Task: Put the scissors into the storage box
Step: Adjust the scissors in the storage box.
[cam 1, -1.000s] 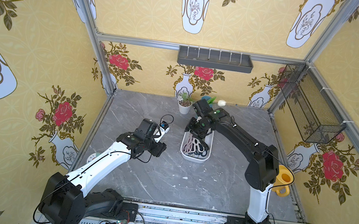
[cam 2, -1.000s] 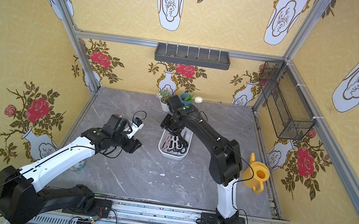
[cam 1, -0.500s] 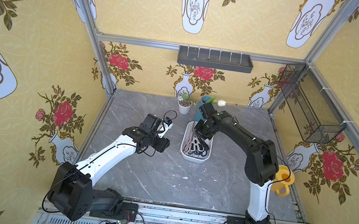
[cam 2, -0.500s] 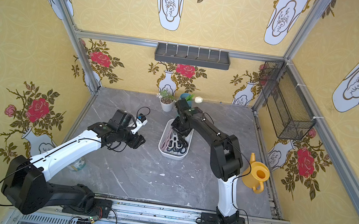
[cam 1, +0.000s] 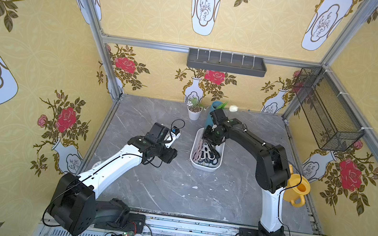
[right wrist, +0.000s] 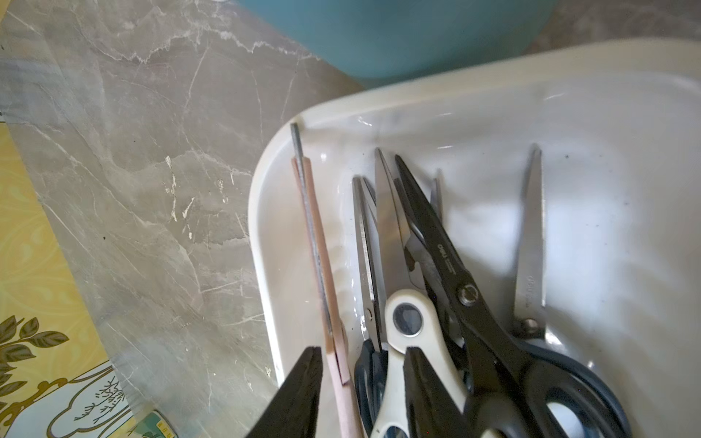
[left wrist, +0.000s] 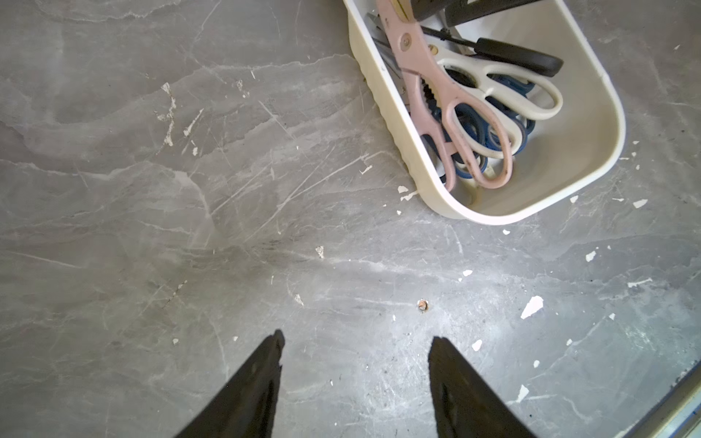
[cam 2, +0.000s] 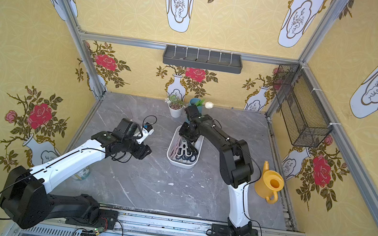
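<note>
Right wrist view showed the right gripper (right wrist: 363, 350), bottom centre, narrowly parted over scissors (right wrist: 468, 294) in the storage box (right wrist: 626, 132); the left gripper (left wrist: 357, 336) gaped wide, empty.

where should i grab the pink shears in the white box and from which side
I'd pinch the pink shears at the neck behind the pivot, coming down from above. They stand on edge atop the other scissors along the storage box wall, so both flat sides look free there.
</note>
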